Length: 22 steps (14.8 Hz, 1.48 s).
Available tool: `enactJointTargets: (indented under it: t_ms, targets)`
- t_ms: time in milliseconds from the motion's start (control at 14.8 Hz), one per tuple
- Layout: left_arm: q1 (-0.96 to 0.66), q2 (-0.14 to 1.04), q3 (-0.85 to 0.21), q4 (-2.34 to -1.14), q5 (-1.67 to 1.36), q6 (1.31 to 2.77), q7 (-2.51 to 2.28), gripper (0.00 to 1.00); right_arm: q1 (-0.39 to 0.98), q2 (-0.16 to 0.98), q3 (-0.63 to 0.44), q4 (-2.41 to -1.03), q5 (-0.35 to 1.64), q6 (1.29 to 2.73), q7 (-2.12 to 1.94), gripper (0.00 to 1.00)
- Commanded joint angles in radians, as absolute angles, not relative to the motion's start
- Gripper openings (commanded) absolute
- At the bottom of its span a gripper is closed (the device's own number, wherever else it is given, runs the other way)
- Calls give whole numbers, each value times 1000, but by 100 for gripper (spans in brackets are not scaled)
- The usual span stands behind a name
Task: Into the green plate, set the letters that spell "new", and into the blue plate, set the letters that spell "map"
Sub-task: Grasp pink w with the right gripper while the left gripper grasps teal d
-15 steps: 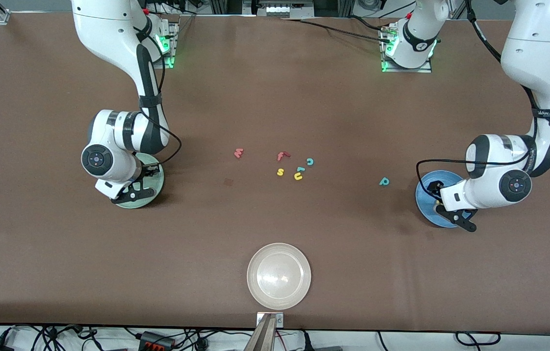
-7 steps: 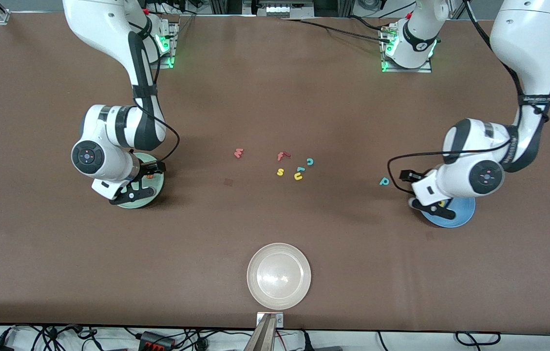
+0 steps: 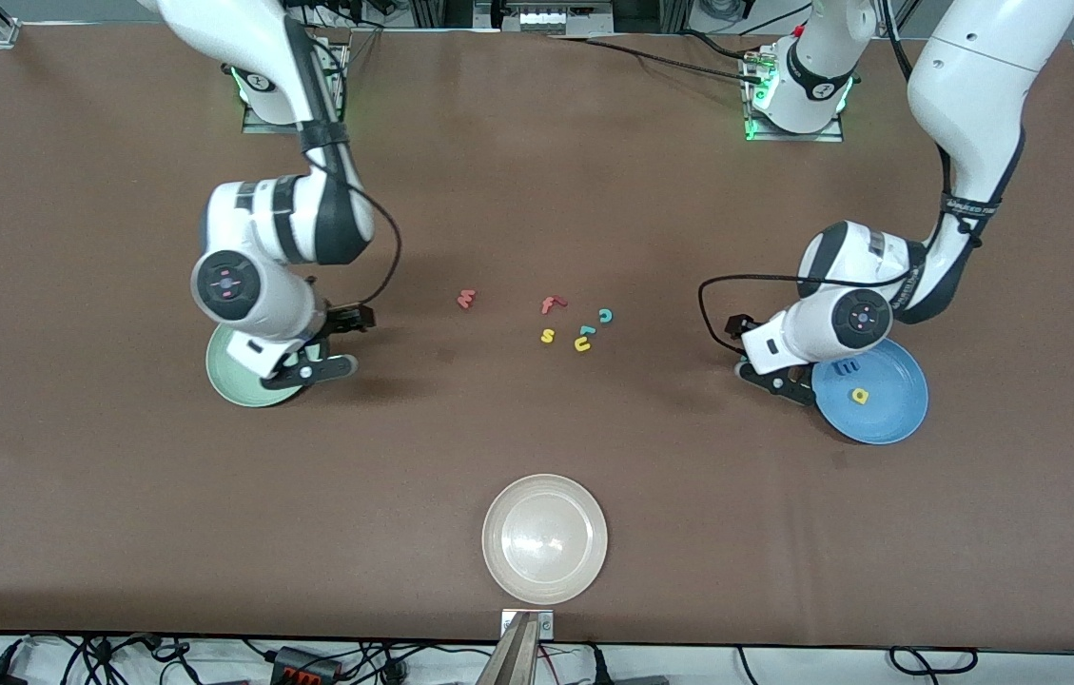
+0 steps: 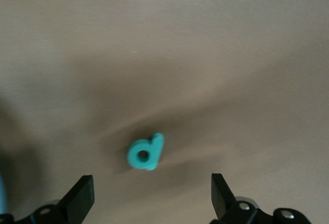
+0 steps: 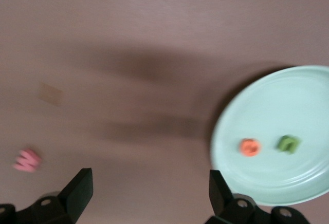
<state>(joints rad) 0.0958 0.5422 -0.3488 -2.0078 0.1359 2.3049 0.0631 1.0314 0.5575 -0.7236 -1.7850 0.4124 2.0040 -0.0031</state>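
Partly hidden green plate; teal p under left tool, both tools wide.

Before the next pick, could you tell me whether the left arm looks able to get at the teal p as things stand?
Probably yes. The left gripper hangs open right over the teal p, which lies alone on bare table beside the blue plate, with nothing seen crowding it.

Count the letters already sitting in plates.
4. Blue m and yellow a lie in the blue plate; orange e and green n lie in the green plate. Cream plate holds none.
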Motion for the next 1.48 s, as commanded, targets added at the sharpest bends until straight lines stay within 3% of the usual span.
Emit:
enactJointTargets:
  t_ms: [0,202,404,539,742,944,1011,1146,1416]
  targets:
    - [77,540,-350,-2017,239,2339,58,97,1098,594,-733,-1766,489,2031,136,100]
    - [80,557,-351,-2017,337,2371,57,75,1156,640,-733,-1766,577,2080,227,100]
    - [80,564,-351,-2017,341,2373,58,65,1225,704,-733,-1766,580,2155,397,100]
    - [80,568,-351,-2017,341,2390,58,50,1253,736,-732,-1766,581,2184,481,100]
    - [83,581,-350,-2017,341,2405,58,38,1259,755,-677,-1766,604,2195,596,100]
    - [89,574,-351,-2017,341,2402,60,9,1273,753,-666,-1767,606,2187,667,100]
    - [90,571,-351,-2014,341,2393,61,4,1282,752,-666,-1769,606,2187,679,100]
    - [92,543,-351,-2003,341,2355,63,2,1289,753,-666,-1773,618,2187,686,90]
    - [100,479,-351,-1909,341,2150,78,3,1296,750,-655,-1786,689,2201,684,80]
